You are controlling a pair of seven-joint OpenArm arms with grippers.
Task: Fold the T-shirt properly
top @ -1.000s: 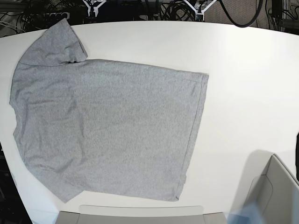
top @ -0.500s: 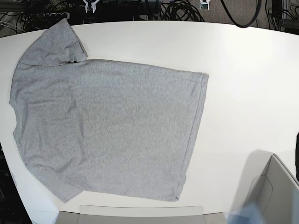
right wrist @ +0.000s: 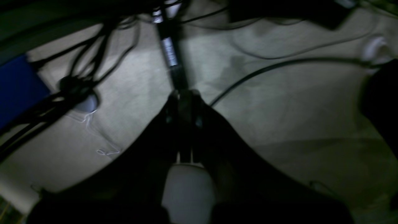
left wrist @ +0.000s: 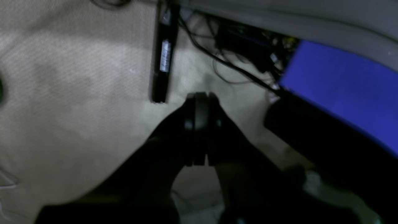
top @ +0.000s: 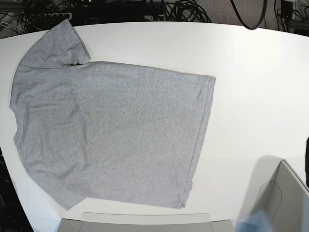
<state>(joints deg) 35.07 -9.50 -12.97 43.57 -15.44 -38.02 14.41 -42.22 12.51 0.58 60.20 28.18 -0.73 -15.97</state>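
The heather-grey T-shirt (top: 111, 135) lies spread flat, plain side up, on the white table (top: 251, 96), with its hem to the right and one sleeve (top: 55, 46) at the upper left. No lettering shows. Neither gripper is in the base view. In the left wrist view, my left gripper (left wrist: 200, 98) has its dark fingers pressed together, empty, over a beige floor. In the right wrist view, my right gripper (right wrist: 185, 95) is likewise shut and empty, above floor and cables. The shirt is in neither wrist view.
A grey open box (top: 285, 198) sits at the table's front right corner, and a grey panel (top: 145, 221) runs along the front edge. Tangled cables (top: 183, 9) lie behind the table. A blue surface (left wrist: 342, 81) and a black bar (left wrist: 163, 56) show below the left gripper.
The white arm parts at the base view's top edge have drawn back out of view. The T-shirt has not moved.
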